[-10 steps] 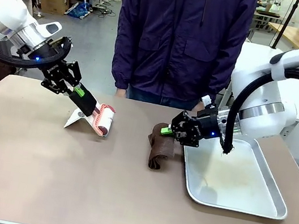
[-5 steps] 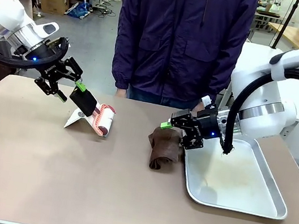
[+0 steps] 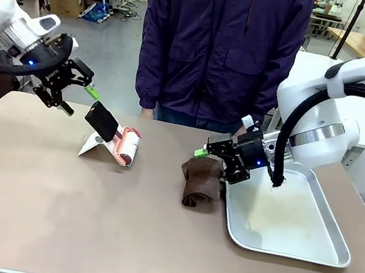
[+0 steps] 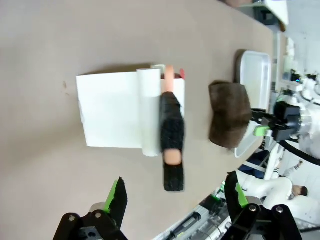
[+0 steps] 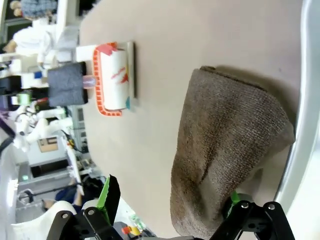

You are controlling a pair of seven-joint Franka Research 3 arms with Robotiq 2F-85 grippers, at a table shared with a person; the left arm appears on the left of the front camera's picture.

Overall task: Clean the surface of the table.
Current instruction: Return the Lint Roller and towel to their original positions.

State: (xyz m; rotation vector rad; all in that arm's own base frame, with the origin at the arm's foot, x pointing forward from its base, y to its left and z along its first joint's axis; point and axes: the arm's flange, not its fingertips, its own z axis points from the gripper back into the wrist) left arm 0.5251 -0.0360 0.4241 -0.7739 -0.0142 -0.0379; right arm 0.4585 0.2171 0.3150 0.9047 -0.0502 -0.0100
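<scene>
The brownish table [image 3: 50,212] carries a lint roller [image 3: 125,144] that leans on a white stand [image 3: 93,144], its black handle [image 3: 102,120] pointing up and left. My left gripper [image 3: 78,101] hangs open just left of that handle, apart from it. In the left wrist view the handle [image 4: 171,131] lies ahead of my open left gripper [image 4: 175,192]. A crumpled brown cloth [image 3: 200,180] rests at the tray's left rim. My right gripper [image 3: 218,164] stands open right over it, holding nothing. The right wrist view shows the cloth [image 5: 225,155] and the roller [image 5: 112,80].
A shiny metal tray [image 3: 330,258] sits on the right part of the table. A person in a dark jacket [image 3: 221,52] stands at the far edge, hands at the table's rim. The near half of the table is bare.
My left gripper opened, let go of the roller's handle and drew back up and to the left. My right gripper released the cloth and now stands open above it.
</scene>
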